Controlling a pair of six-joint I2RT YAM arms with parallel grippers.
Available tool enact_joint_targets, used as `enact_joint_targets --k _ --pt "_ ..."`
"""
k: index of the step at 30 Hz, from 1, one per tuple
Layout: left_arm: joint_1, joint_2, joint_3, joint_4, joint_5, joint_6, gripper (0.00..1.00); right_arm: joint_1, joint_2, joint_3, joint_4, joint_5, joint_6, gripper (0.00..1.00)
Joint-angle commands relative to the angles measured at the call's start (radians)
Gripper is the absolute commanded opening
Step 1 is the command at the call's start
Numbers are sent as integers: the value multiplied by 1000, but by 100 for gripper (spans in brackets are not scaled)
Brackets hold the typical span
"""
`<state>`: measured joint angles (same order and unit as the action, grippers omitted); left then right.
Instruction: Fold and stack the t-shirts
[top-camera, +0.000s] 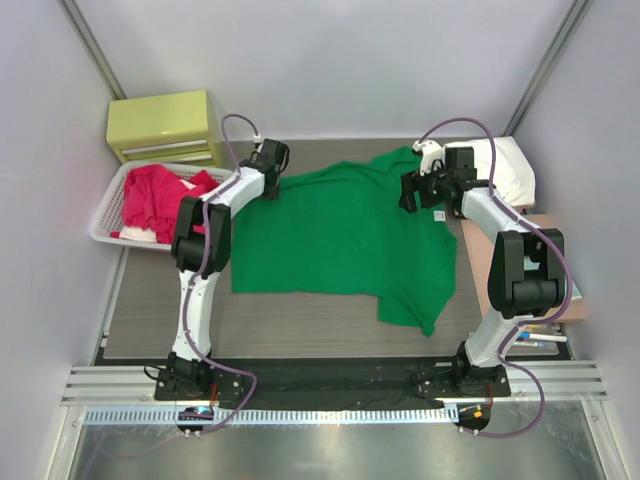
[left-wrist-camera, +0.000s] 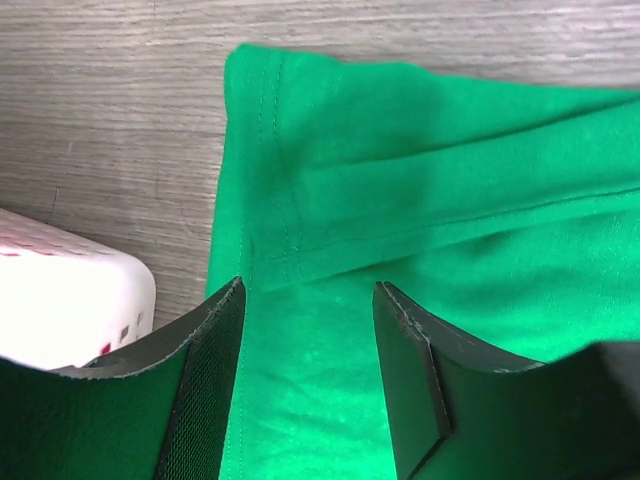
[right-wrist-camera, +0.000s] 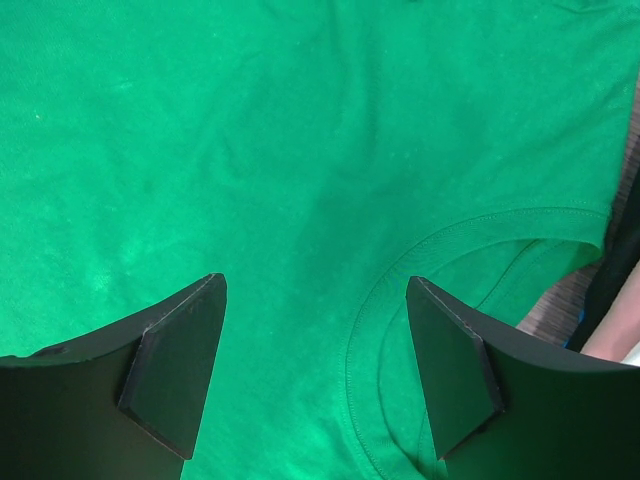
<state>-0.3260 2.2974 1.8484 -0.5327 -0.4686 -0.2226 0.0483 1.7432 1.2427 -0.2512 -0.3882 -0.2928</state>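
A bright green t-shirt (top-camera: 340, 235) lies spread flat on the table, its neck to the right with a small white label (top-camera: 438, 215). My left gripper (top-camera: 272, 185) hovers over the shirt's far left corner. In the left wrist view its fingers (left-wrist-camera: 308, 285) stand apart above the hemmed edge (left-wrist-camera: 270, 150), with flat cloth showing between them. My right gripper (top-camera: 412, 190) is over the neck end. The right wrist view shows it open (right-wrist-camera: 315, 280), the collar seam (right-wrist-camera: 400, 270) beside its right finger. Red t-shirts (top-camera: 155, 195) are heaped in a basket at the left.
The white slatted basket (top-camera: 105, 225) stands at the table's left edge, its corner (left-wrist-camera: 60, 290) close to my left fingers. Behind it sits a yellow-green drawer box (top-camera: 165, 125). A white cloth (top-camera: 515, 165) and a pinkish flat item (top-camera: 478, 262) lie at the right.
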Motion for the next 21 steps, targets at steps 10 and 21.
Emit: enact_joint_targets --k 10,21 --pt "5 34 100 46 -125 65 42 -2 -65 -12 21 -58 -16 77" --pt "-77 -176 -173 207 89 130 86 -1 -62 -32 13 -45 -32 76"
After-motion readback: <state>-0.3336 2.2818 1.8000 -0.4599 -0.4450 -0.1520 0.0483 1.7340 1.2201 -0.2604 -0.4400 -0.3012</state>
